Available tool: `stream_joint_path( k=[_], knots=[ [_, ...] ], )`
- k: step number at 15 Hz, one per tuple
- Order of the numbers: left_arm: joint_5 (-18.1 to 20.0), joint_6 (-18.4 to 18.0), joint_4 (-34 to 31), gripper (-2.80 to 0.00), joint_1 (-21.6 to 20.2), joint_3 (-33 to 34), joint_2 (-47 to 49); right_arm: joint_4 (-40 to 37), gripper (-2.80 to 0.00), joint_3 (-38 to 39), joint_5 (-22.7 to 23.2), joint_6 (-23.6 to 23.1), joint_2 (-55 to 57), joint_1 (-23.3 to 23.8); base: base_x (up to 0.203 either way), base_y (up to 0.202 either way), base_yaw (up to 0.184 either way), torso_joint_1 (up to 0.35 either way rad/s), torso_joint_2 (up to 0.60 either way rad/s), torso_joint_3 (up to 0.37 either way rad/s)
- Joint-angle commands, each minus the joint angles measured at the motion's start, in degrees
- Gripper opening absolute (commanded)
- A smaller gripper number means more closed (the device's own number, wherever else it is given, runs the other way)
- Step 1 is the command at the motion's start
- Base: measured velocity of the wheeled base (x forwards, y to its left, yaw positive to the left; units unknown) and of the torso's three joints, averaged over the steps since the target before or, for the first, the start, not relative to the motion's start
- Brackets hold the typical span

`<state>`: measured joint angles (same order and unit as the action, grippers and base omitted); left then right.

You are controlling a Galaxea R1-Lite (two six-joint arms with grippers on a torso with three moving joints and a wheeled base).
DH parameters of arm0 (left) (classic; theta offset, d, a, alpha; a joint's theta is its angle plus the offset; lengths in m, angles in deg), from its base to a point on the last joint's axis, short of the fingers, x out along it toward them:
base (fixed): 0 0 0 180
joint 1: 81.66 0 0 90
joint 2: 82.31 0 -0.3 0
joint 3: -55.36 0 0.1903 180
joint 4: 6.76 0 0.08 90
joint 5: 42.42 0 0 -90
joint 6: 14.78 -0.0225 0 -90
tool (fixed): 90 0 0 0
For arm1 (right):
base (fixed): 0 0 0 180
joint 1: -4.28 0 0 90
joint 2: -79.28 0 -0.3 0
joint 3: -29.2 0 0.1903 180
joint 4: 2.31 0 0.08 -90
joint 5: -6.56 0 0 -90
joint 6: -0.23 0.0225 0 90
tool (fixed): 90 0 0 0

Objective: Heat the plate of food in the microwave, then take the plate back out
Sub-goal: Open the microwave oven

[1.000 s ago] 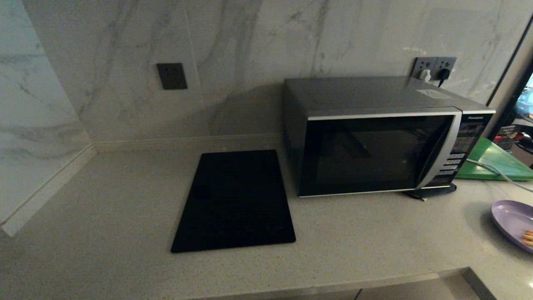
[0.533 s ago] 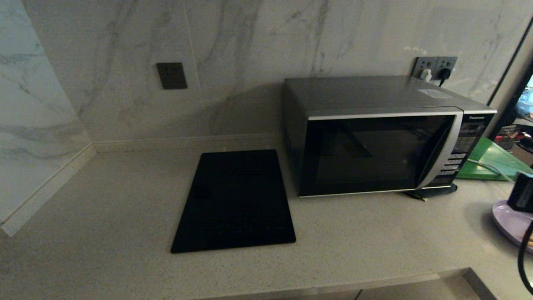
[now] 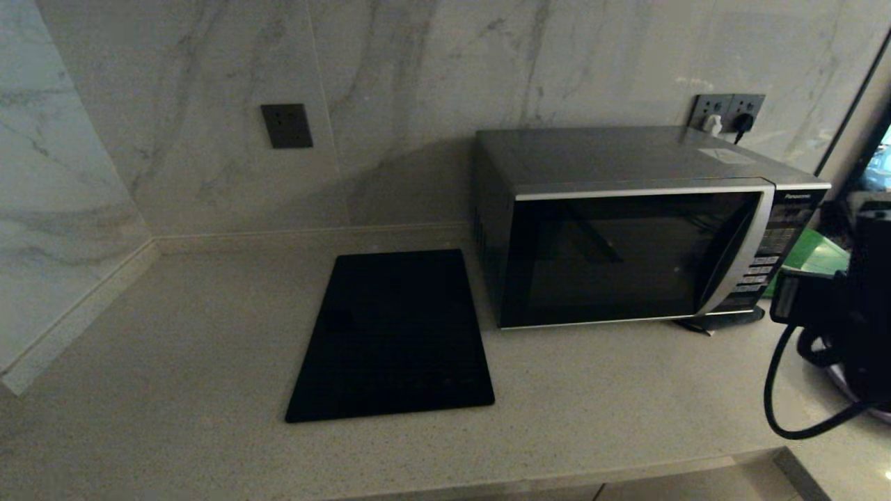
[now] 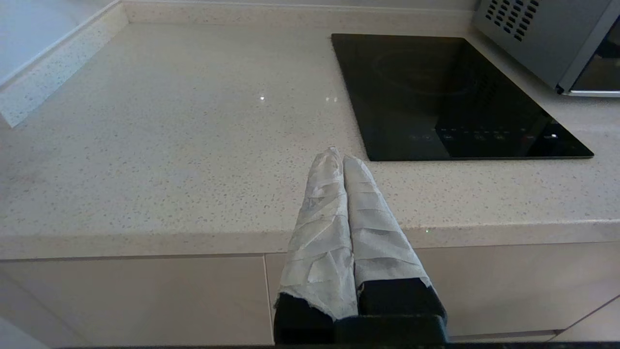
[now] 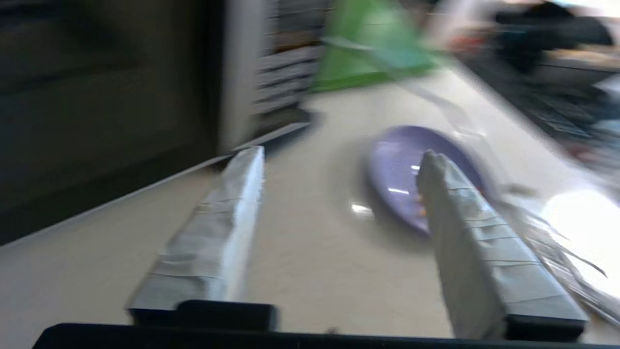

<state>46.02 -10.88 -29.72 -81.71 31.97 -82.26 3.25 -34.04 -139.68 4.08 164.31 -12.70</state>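
Observation:
The microwave [image 3: 626, 257] stands at the back right of the counter with its dark glass door closed; the door also fills one side of the right wrist view [image 5: 97, 121]. The lavender plate of food [image 5: 402, 169] lies on the counter beside the microwave's panel end. My right arm [image 3: 860, 313] hides nearly all of the plate in the head view. My right gripper [image 5: 341, 155] is open and empty above the counter, and one finger [image 5: 460, 213] overlaps the plate's near side. My left gripper [image 4: 339, 155] is shut and empty over the counter's front edge.
A flat black panel [image 3: 397, 334] lies on the counter left of the microwave. A green board [image 3: 811, 254] leans behind the plate, with a white cable [image 5: 436, 97] running over it. Wall sockets [image 3: 727, 111] sit behind the microwave. Cabinet fronts [image 4: 145, 300] lie below the counter edge.
My right arm has come in from the right edge and moved toward the microwave, and it now covers the plate in the head view. The microwave door has stayed closed.

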Motion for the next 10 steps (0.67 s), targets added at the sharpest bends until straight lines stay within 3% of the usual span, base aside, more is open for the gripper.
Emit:
stream_joint_path(
  k=[1,5,10],
  knots=[
    [-0.02,0.05,0.04,-2.80,-0.02,0.02,0.04,0.20,0.00,-3.11,-14.68,0.12,6.23,-2.81,0.000,0.000,0.000,0.000,0.00,0.000],
    [-0.02,0.05,0.04,-2.80,-0.04,0.02,0.04,2.93,0.00,-5.44,-23.39,0.59,11.71,-3.41,0.000,0.000,0.000,0.000,0.00,0.000],
    [-0.02,0.05,0.04,-2.80,-0.04,0.02,0.04,21.39,0.00,-7.63,-30.54,1.83,25.12,-4.61,0.000,0.000,0.000,0.000,0.00,0.000]
  ],
)
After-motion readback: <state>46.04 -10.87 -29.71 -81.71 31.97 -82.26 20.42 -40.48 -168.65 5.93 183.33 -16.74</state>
